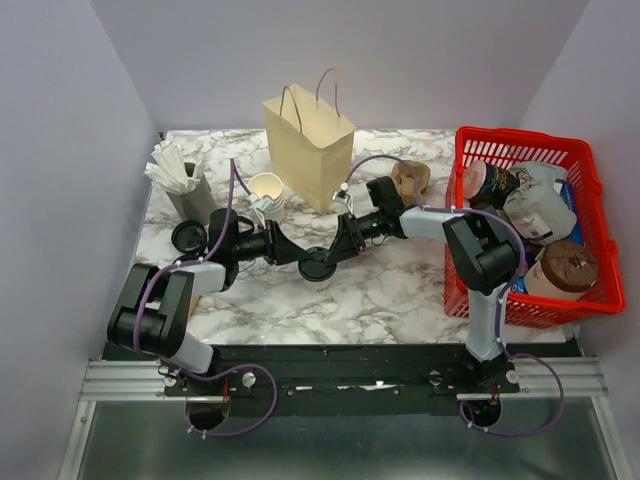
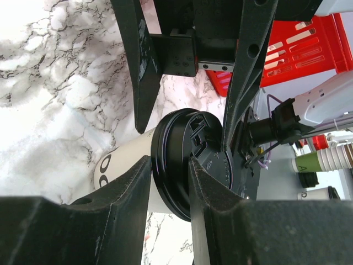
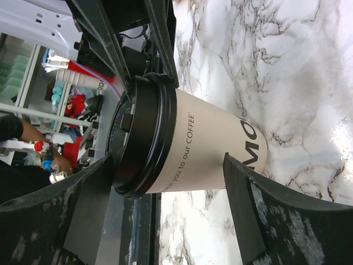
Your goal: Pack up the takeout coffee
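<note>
The takeout coffee [image 1: 318, 268], a white paper cup with a black lid, stands on the marble table in front of the paper bag [image 1: 308, 140]. My left gripper [image 1: 303, 255] reaches in from the left. In the left wrist view my left gripper [image 2: 170, 165] is shut on the rim of the cup's black lid [image 2: 190, 160], one finger under the rim and one on top. My right gripper [image 1: 340, 240] comes from the right. In the right wrist view it [image 3: 167, 158] is open wide, its fingers [image 3: 248, 210] spanning the cup [image 3: 209, 146] from lid to base without touching.
A red basket [image 1: 600, 295] of containers stands at the right. A stack of lidless cups [image 1: 267, 195], a loose black lid [image 1: 187, 236] and a holder of white sachets [image 1: 185, 185] sit at the back left. A brown cup sleeve [image 1: 410, 178] lies behind the right arm.
</note>
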Available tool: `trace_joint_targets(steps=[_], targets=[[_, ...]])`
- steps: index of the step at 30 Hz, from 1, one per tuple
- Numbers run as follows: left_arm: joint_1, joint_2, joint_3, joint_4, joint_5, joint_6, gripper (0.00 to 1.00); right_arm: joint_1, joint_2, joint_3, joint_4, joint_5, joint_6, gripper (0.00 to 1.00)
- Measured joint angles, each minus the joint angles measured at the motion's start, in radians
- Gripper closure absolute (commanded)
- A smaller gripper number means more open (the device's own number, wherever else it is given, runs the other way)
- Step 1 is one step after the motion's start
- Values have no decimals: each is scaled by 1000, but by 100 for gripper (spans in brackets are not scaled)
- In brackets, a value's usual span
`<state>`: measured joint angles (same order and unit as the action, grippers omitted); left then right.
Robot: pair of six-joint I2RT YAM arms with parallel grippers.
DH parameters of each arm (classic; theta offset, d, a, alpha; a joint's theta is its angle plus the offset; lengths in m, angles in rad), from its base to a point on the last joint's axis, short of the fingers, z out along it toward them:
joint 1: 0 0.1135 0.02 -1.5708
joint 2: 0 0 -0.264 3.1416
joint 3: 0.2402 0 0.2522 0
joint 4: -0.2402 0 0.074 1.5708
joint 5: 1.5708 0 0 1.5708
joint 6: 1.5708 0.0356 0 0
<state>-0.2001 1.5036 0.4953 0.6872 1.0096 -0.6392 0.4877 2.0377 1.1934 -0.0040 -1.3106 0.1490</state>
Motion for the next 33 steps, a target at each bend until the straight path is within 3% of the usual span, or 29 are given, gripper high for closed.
trace_joint_targets(steps=[7,11,18,25,26,33], targets=[[1,17,0,31,7,-34,48,-1,5,-23,68,-8,37,16],[4,16,2,49,8,-94,30,-1,4,-23,71,-16,47,16],[8,-56,11,80,44,-174,27,-1,4,-23,66,-16,64,16],[8,-185,-14,-115,53,-23,26,-1,5,-11,54,-10,68,16],[8,-187,-17,-145,55,7,10,-1,6,-7,52,-8,68,16],[-3,-177,-19,-294,49,150,9,-1,8,-2,41,0,69,16]])
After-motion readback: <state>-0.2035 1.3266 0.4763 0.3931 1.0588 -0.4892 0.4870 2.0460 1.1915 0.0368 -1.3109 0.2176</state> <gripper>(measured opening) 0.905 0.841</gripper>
